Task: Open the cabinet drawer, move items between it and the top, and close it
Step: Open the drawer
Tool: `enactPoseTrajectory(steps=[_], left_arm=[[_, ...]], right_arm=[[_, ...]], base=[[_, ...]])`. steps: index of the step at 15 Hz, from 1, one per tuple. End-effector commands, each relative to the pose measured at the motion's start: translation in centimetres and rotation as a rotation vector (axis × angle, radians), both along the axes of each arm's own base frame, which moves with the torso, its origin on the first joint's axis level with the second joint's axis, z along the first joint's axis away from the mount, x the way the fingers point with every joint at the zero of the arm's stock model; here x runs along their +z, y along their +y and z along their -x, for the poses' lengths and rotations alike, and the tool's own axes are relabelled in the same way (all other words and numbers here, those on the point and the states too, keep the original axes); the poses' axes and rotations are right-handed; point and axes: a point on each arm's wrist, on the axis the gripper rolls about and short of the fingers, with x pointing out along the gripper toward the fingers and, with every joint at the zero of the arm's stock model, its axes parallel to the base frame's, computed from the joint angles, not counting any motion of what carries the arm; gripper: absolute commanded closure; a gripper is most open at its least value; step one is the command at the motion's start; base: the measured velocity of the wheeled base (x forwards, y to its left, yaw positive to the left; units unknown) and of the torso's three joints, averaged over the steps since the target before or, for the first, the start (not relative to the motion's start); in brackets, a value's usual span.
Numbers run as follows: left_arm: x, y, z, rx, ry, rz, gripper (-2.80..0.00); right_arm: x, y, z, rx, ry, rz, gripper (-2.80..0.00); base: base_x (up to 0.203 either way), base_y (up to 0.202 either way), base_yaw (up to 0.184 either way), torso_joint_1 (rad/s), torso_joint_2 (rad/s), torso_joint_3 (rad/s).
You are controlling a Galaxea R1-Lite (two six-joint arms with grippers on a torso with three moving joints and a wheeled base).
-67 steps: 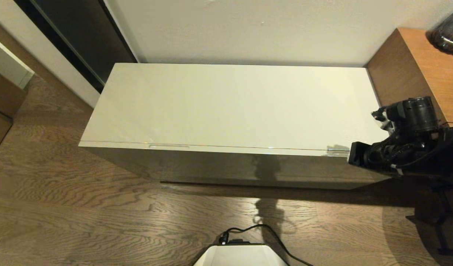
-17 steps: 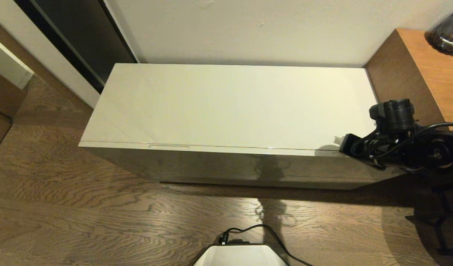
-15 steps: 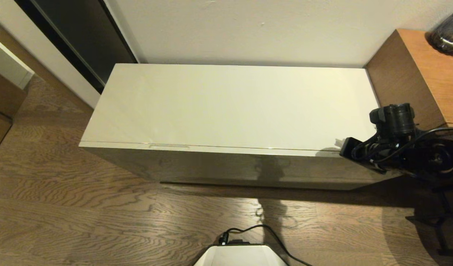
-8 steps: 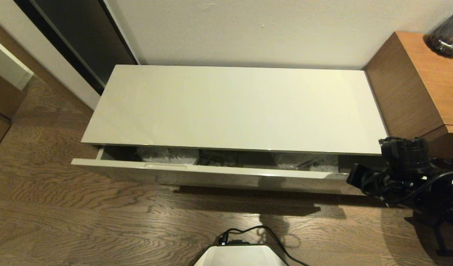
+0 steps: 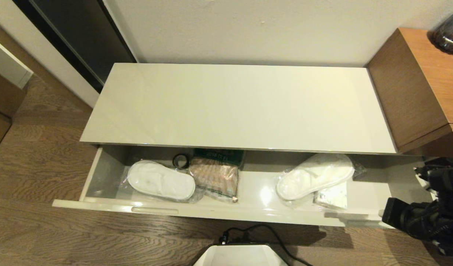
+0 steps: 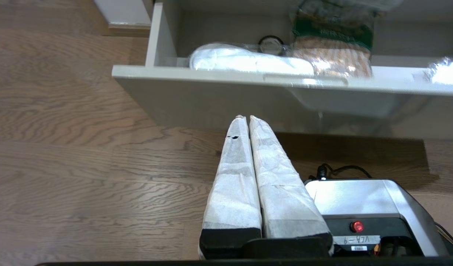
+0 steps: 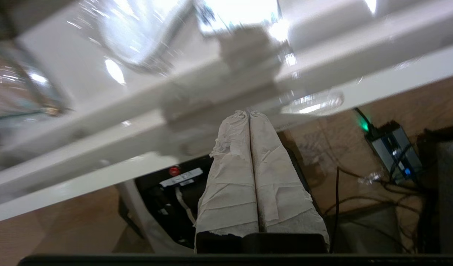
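The drawer [image 5: 219, 211] stands pulled well out from under the glossy cream top [image 5: 237, 107], which is bare. Inside lie a bagged white slipper pair [image 5: 161, 180] at the left, a black tape roll [image 5: 181, 160] behind it, a second bagged slipper pair [image 5: 315, 175] at the right and a flat white packet [image 5: 331, 197] by it. My right gripper [image 7: 248, 112] is shut, its tips against the drawer front's right handle; its arm [image 5: 422, 220] is at the drawer's right end. My left gripper [image 6: 245, 118] is shut and empty, low before the drawer front [image 6: 248, 96].
A brown bag with green label [image 5: 215, 173] lies mid-drawer. A brown wooden unit [image 5: 422, 81] with a dark vase [image 5: 448, 35] stands right of the cabinet. My base [image 5: 241, 255] and its cable sit on the wood floor just before the drawer.
The drawer has slid much farther out toward me, with my right arm moving back along with it. The slippers, tape roll, bag and packet now show clearly.
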Motion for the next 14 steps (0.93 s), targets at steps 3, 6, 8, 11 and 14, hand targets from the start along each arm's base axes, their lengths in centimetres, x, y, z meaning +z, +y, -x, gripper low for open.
enactPoseTrajectory(steps=[3,6,8,11,14], left_arm=[[0.0,0.0,0.0,0.0,0.0,0.0,0.0],[0.0,0.0,0.0,0.0,0.002,0.0,0.0],[0.0,0.0,0.0,0.001,0.0,0.001,0.0],[0.0,0.0,0.0,0.0,0.001,0.0,0.0],[0.0,0.0,0.0,0.0,0.0,0.0,0.0]], right_arm=[[7.1,-0.9,8.0,0.036,-0.131,-0.044,0.0],[10.5,-1.6,14.0,0.088,-0.084,-0.077,0.0],[10.4,-2.0,16.5,0.105,-0.037,-0.062,0.0],[11.9,-2.3,17.0,0.073,-0.072,0.062,0.0],[15.0,-2.1,15.0,0.031,-0.112,0.08,0.0]], base=[[0.0,0.0,0.0,0.0,0.0,0.0],[0.0,0.0,0.0,0.0,0.0,0.0],[0.0,0.0,0.0,0.0,0.0,0.0],[0.0,0.0,0.0,0.0,0.0,0.0],[0.0,0.0,0.0,0.0,0.0,0.0]])
